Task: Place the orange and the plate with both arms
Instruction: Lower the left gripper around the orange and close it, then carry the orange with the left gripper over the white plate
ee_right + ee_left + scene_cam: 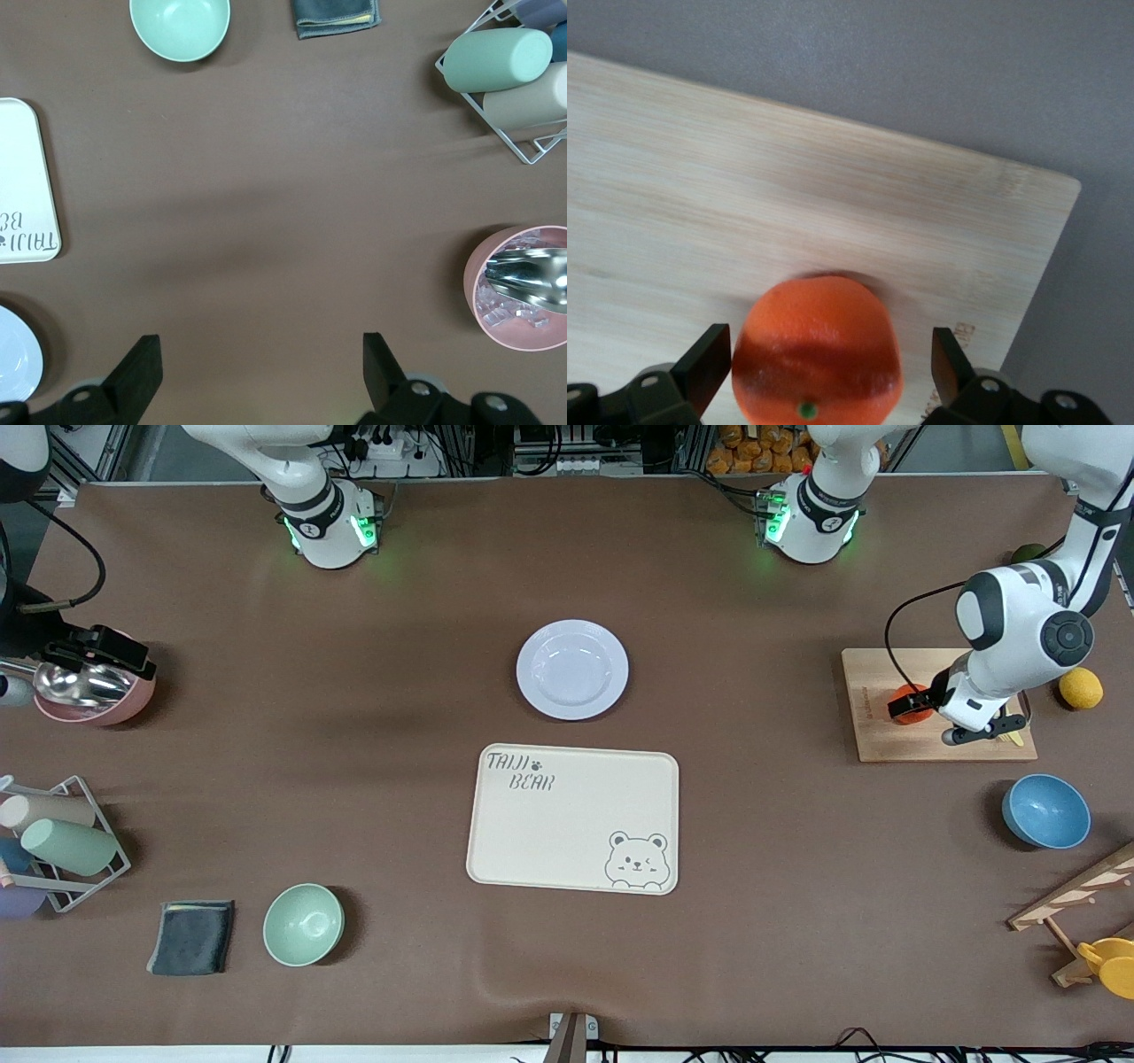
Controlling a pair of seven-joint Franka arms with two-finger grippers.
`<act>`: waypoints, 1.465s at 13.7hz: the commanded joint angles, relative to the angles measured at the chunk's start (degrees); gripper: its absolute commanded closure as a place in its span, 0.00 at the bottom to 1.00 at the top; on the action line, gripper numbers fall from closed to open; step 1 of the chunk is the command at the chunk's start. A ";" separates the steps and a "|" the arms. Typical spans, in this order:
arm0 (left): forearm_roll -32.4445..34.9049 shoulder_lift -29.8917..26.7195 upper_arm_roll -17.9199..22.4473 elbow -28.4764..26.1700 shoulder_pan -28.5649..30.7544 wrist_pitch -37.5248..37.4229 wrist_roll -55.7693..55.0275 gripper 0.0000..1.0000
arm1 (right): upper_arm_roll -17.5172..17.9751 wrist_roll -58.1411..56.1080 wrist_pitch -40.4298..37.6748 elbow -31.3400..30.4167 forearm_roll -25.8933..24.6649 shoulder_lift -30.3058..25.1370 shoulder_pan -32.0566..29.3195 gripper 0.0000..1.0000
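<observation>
The orange (pixel 905 693) sits on a wooden cutting board (pixel 886 746) toward the left arm's end of the table. My left gripper (pixel 921 713) is down around it. In the left wrist view the orange (pixel 815 328) lies between the spread fingers of the left gripper (pixel 827 354), which is open with a gap on the right side only. The pale plate (pixel 572 670) lies mid-table, farther from the front camera than the bear tray (pixel 572 817). My right gripper (pixel 102 654) hangs to one side of the pink bowl (pixel 93 695); it is open (pixel 257 376) with only bare table below.
A lemon (pixel 1081 688) lies beside the board, with a blue bowl (pixel 1046 811) nearer the camera and a wooden rack (pixel 1076 903) at the table corner. A green bowl (pixel 303 924), grey cloth (pixel 192 936) and cup rack (pixel 62 841) sit toward the right arm's end.
</observation>
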 commanded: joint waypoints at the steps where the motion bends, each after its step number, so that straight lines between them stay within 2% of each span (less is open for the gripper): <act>1: 0.87 1.18 -0.37 -0.06 0.91 1.68 0.56 0.00 | -0.19 1.12 -0.65 0.36 -1.18 -0.01 0.82 0.00; 2: 0.87 1.35 -0.29 -0.06 0.91 1.68 0.56 0.07 | -0.19 1.12 -0.65 0.36 -1.18 -0.01 0.82 0.00; 3: 0.87 1.44 -0.37 0.03 0.82 1.68 0.56 0.26 | -0.19 1.12 -0.65 0.36 -1.18 -0.01 0.90 0.00; 5: 0.87 1.44 -0.37 0.12 0.64 1.68 0.47 0.80 | -0.19 1.12 -0.65 0.36 -1.18 -0.01 0.99 0.00; 6: 0.87 1.27 -0.37 0.21 0.56 1.68 0.47 0.94 | -0.19 1.12 -0.65 0.36 -1.18 0.16 0.99 0.00; 8: 0.87 -2.14 -0.72 0.47 0.29 0.98 0.56 0.96 | -0.28 1.12 -0.65 0.36 -1.18 -0.01 0.99 0.00; 9: 0.87 -4.08 -2.64 0.65 0.20 0.80 -0.22 0.96 | -0.19 1.12 -0.65 0.36 -1.18 0.16 0.99 0.00; 11: -0.01 -6.81 -9.31 2.65 0.29 -3.48 -4.33 0.93 | -0.19 1.12 -0.65 0.36 -1.18 0.16 1.25 0.00; 12: -0.36 -6.99 -12.91 4.50 0.29 -7.08 -9.76 0.93 | -0.19 1.12 -0.65 0.36 -1.18 0.16 1.34 0.00; 15: -4.92 -6.12 -28.28 11.52 0.20 -16.66 -30.48 0.93 | -0.19 1.12 -0.65 0.36 -1.18 0.25 1.34 0.00; 17: -5.02 -3.49 -37.94 15.48 -0.49 -18.53 -46.03 0.93 | -0.19 1.12 -0.65 0.36 -1.18 0.16 1.34 0.00; 19: -5.02 -0.16 -43.16 18.30 -4.08 -18.54 -57.83 0.93 | -0.19 1.12 -0.65 0.36 -1.18 0.16 1.34 0.00; 20: -4.93 1.86 -43.35 20.14 -8.28 -18.54 -62.76 0.93 | -0.19 1.12 -0.65 0.36 -1.18 0.16 1.34 0.00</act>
